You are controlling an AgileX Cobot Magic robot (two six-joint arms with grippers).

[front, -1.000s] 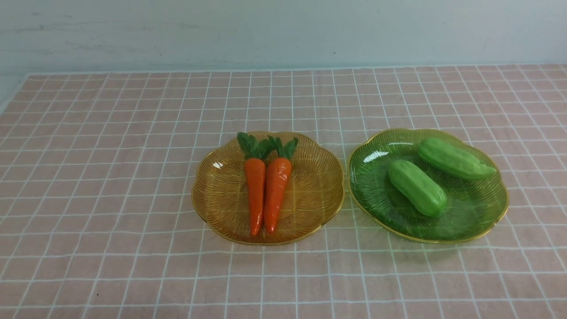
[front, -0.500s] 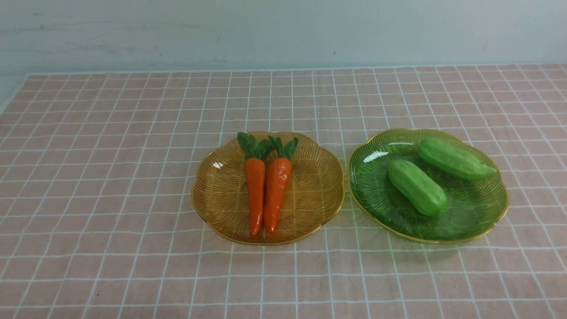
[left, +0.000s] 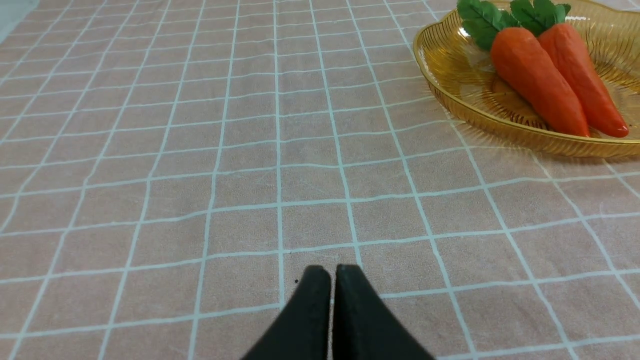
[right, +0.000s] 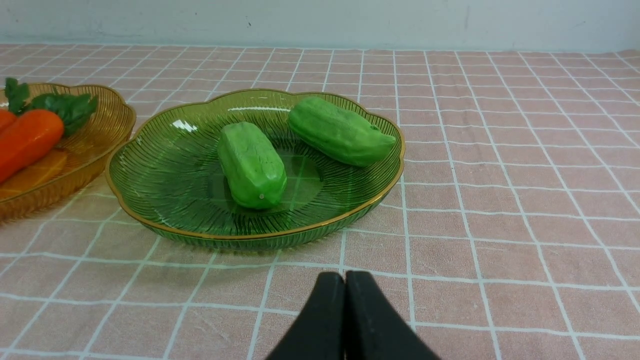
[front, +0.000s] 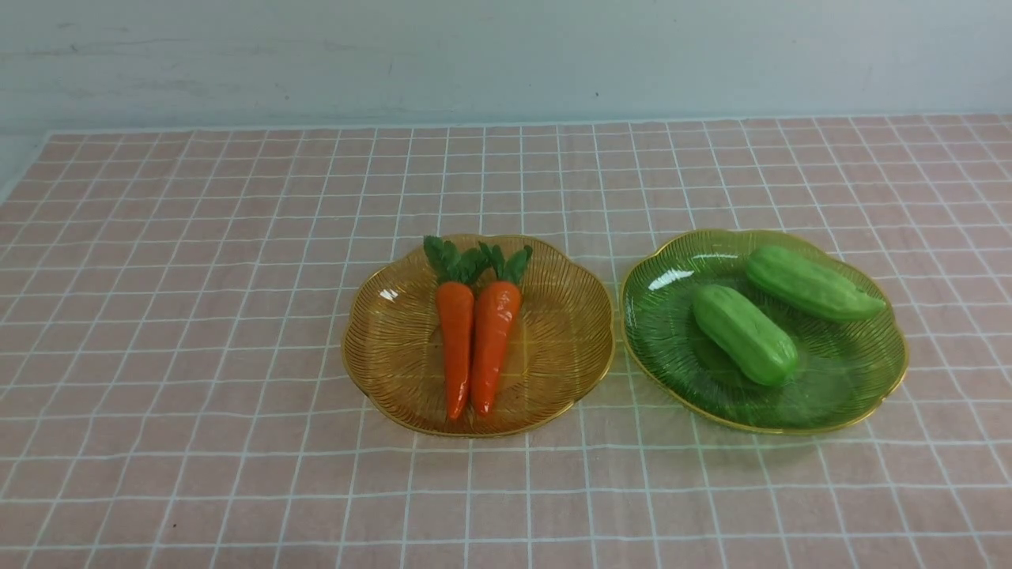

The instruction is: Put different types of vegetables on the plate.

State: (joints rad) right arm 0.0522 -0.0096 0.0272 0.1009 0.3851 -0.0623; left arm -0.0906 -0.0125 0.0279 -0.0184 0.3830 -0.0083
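Two orange carrots [front: 474, 344] with green tops lie side by side on an amber glass plate [front: 395, 348] at the table's middle. Two light-green cucumbers [front: 745, 333] [front: 810, 283] rest on a green glass plate [front: 854, 379] to its right. Neither arm shows in the front view. My left gripper [left: 332, 272] is shut and empty over bare cloth, short of the amber plate [left: 450, 75] and its carrots [left: 537, 85]. My right gripper [right: 345, 277] is shut and empty, just in front of the green plate [right: 165, 170] with the cucumbers [right: 252, 165].
A pink cloth with a white grid [front: 198, 316] covers the table. A pale wall [front: 506, 55] rises behind its far edge. The two plates nearly touch each other.
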